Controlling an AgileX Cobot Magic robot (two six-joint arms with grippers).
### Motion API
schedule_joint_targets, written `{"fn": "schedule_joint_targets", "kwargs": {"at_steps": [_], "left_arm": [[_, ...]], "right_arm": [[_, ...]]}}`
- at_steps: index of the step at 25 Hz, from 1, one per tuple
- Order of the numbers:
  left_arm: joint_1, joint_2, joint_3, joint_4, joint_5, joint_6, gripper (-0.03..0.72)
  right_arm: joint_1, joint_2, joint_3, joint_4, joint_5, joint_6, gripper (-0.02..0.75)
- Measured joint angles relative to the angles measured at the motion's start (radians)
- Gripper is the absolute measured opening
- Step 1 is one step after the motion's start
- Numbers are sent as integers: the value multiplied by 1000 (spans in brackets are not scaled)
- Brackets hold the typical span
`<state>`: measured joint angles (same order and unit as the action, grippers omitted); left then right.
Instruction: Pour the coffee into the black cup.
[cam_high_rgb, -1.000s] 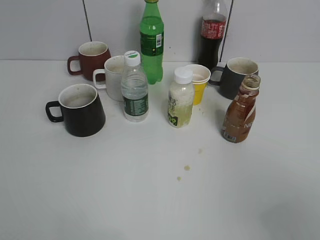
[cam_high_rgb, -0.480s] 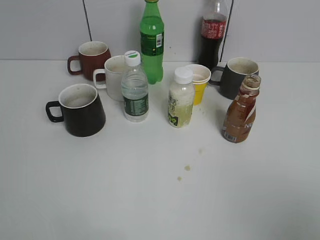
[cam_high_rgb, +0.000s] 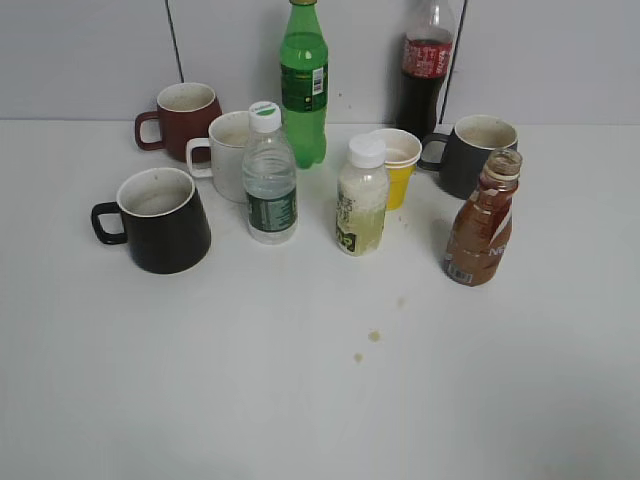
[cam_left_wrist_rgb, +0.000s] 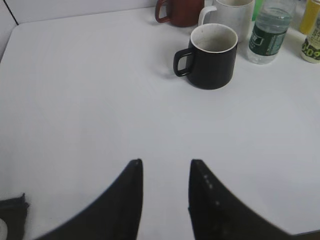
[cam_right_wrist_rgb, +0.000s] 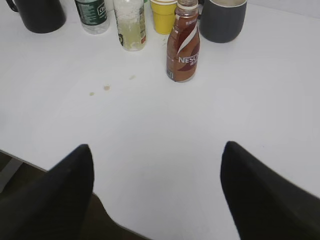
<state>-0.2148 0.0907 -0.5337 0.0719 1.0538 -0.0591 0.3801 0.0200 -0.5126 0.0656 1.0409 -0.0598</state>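
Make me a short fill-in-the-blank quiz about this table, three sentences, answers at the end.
1. The coffee bottle has no ____ on its neck.
2. The black cup has its handle on the ____ side in the exterior view.
3. The yellow cup stands between the juice bottle and the ____ mug.

Answers: cap; left; grey

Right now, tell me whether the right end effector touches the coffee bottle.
Apart. The right wrist view shows bare table between the open right end effector and the coffee bottle.
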Motion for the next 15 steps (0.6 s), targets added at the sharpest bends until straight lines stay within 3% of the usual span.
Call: {"fn": "schedule_joint_targets", "kwargs": {"at_steps": [7, 15], "left_arm": [[16, -4, 0, 0, -1, 0, 242], [147, -33, 0, -1, -2, 0, 241]], "right_arm": [[-11, 0, 0, 3, 0, 0, 587], [-297, 0, 0, 7, -1, 0, 587]]}}
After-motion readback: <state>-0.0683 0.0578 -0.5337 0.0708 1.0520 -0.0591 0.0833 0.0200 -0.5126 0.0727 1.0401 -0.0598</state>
